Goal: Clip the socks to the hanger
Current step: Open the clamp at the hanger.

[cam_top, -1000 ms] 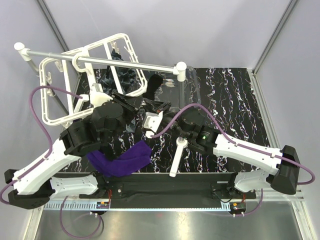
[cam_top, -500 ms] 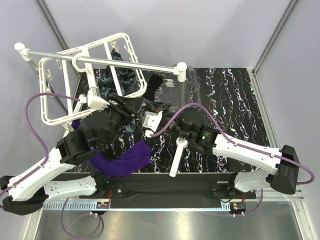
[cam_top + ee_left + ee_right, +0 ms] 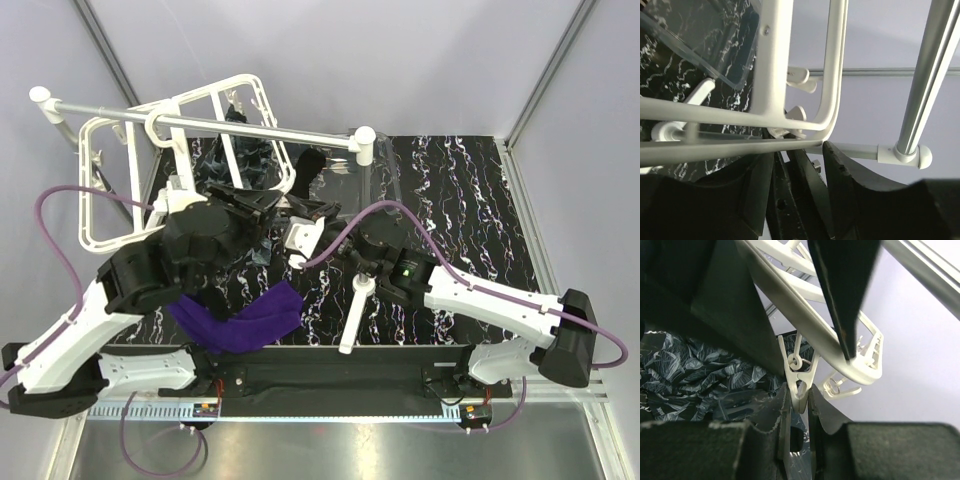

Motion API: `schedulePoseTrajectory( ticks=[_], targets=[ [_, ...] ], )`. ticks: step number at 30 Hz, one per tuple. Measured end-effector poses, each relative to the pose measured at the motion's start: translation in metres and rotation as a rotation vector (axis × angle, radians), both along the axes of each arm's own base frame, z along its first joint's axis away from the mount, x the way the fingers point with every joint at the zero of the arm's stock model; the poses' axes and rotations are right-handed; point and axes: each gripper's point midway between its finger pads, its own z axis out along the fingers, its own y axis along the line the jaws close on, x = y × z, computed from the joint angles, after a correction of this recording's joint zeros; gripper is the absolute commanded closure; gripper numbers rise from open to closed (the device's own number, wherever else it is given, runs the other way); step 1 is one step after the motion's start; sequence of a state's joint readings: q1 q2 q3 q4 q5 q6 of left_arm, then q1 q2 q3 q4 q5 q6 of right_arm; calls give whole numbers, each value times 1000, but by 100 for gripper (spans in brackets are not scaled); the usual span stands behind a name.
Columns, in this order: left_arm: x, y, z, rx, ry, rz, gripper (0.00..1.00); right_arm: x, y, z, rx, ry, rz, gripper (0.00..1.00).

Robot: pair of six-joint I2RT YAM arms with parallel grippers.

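White clip [image 3: 799, 377] hanging off the hanger [image 3: 805, 315] sits squeezed between the right tool's [image 3: 799, 400] fingers, likely by its closed jaw end; left tool [image 3: 800, 165], can't tell.

Top view bright & even, diffuse light, hardly any shadows; dark marbled surface [image 3: 470, 200] sharp, faint sheen, slight wide-angle bend at edges. Left wrist view: hanger [image 3: 775, 65] bars v. close, soft-edged; silver rod [image 3: 927, 70] w/ bright streak down its length; left pincer [image 3: 797, 152] near-black, underexposed, no detail. Right wrist view backlit vs pale wall: right pincer [image 3: 799, 400] dark & blurry in foregrnd, clip [image 3: 799, 377] fairly sharp.
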State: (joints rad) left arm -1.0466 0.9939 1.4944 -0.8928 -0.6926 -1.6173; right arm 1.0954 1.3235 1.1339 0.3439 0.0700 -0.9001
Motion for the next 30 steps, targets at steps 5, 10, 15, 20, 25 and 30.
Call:
schedulePoseTrajectory(
  ticks=[5, 10, 15, 20, 25, 30],
  targets=[
    [0, -17, -10, 8, 71, -2, 52, 4, 1, -1, -8, 0, -14, 100],
    [-2, -18, -21, 41, 126, 21, 58, 8, 2, -6, -30, -9, -27, 100],
    [0, -12, -25, 87, 143, 72, 60, 9, 2, -6, -40, -19, -34, 100],
    [3, -9, -19, 140, 132, 122, 60, 9, 1, -6, -40, -20, -35, 100],
    [6, -6, -21, 194, 118, 164, 56, 9, 1, -6, -40, -20, -35, 100],
    [14, -10, -17, 192, 101, 210, 53, 9, 1, -6, -40, -20, -35, 100]
  ],
)
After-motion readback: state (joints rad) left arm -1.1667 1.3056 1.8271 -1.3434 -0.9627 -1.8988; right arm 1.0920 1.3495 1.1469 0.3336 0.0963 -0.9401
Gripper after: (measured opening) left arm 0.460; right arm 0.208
